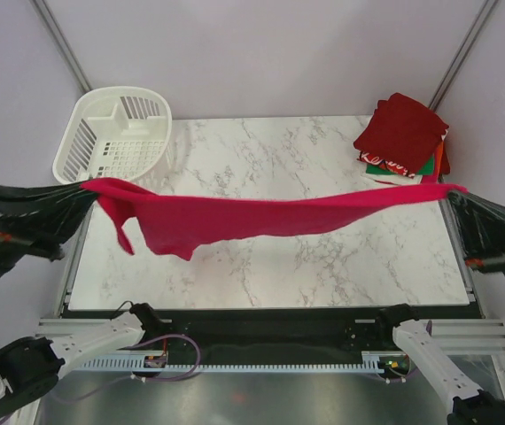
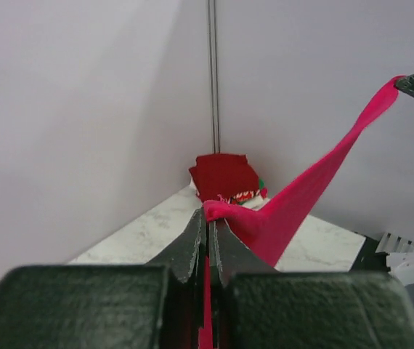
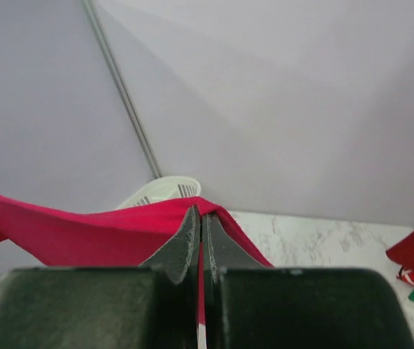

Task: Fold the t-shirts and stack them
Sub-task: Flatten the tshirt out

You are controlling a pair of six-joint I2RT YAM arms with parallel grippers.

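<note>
At far left, left gripper (image 1: 86, 184) clamped tight on one end of bright red t-shirt (image 1: 252, 217), white basket (image 1: 115, 133) just beyond fingertips. Strung mid-air btwn both grippers, sagging w/ loose flap nearer left one. At right, right gripper (image 1: 454, 189) pinched closed on other end, stack of folded t-shirts (image 1: 403, 133) just beyond.

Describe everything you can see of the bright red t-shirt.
The bright red t-shirt is plain soft cloth, unfolded, stretched as a sagging band above the marble table. The left tool is shut on one end, the right tool on the other. A sleeve and loose cloth droop near the left end; whether they touch the table is unclear.
</note>
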